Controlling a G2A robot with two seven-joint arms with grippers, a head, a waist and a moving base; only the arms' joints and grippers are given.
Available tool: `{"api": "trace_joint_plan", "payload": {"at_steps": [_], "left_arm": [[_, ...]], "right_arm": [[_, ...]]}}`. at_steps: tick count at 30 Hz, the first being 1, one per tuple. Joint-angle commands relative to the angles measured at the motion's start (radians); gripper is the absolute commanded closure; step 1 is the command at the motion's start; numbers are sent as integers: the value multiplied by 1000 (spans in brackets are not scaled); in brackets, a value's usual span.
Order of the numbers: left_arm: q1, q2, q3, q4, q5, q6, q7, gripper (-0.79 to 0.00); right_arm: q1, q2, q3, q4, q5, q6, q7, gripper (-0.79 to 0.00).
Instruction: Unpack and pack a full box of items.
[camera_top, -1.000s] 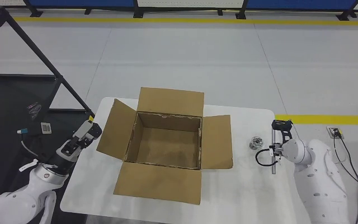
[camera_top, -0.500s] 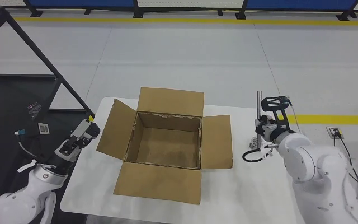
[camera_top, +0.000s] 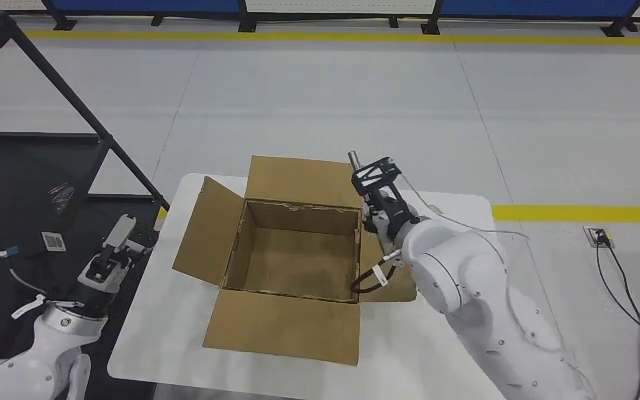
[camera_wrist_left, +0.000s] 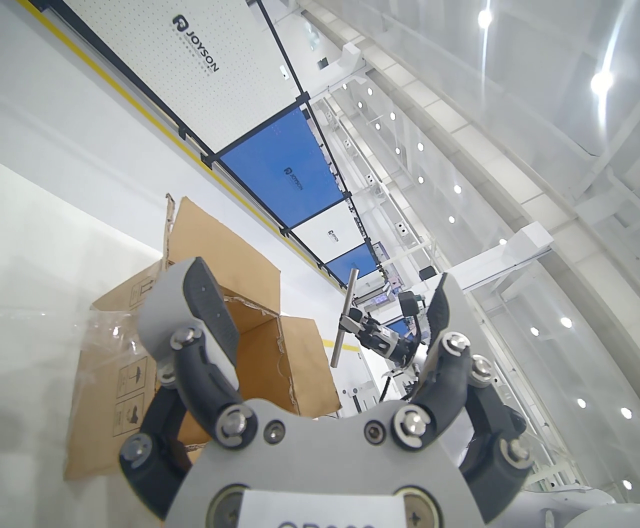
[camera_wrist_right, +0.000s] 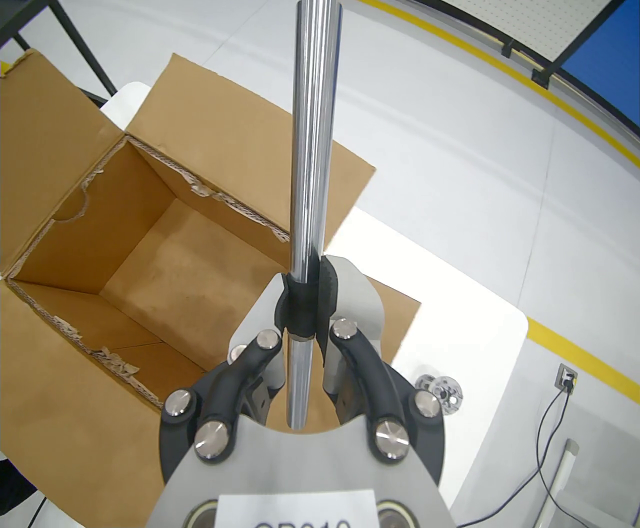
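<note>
The right end effector (camera_wrist_right: 306, 305) is clamped on a steel rod (camera_wrist_right: 312, 150) above the open cardboard box's (camera_top: 285, 325) edge. The left end effector (camera_wrist_left: 320, 295) gapes wide beside the counter (camera_top: 170, 320).

In the top view both arms are smooth, glossy white shells: the bulky right arm (camera_top: 470, 290) at lower right, with a thin black cable (camera_top: 368, 285) looped at its wrist, and the slimmer left arm (camera_top: 65, 322) at lower left. Each wrist view shows a pale grey metal plate along the bottom edge, with round silver screws and a white label. Curved black links on the plates carry the left gripper (camera_wrist_left: 320, 290), whose grey fingers have black ribbed pads (camera_wrist_left: 210, 300), and the black-padded right gripper (camera_wrist_right: 306, 295).
</note>
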Motion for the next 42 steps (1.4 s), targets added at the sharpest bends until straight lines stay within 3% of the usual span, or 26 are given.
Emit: {"api": "trace_joint_plan", "payload": {"at_steps": [1,4,20,26,32,42], "left_arm": [[1,-1,-1,-2,0,0,1,-785],[0,-1,-1,-3,-2,-2,0,-785],[0,-1,-1,-3,-2,-2,0,-785],[3,-2,3,-12,24,24,22,-785],[8,-6,3,-11,40,94,81,-785],[25,-11,-10,-16,35,114,112,-785]], "right_arm": [[38,-15,-47,45,10,20,-12,0],[78,-32,-84,100,22,46,-11,0],[78,-32,-84,100,22,46,-11,0],[93,-45,-113,169,50,-54,-85,0],[227,-102,-251,362,135,-188,-128,0],[432,-277,-498,792,297,-304,-173,0]]}}
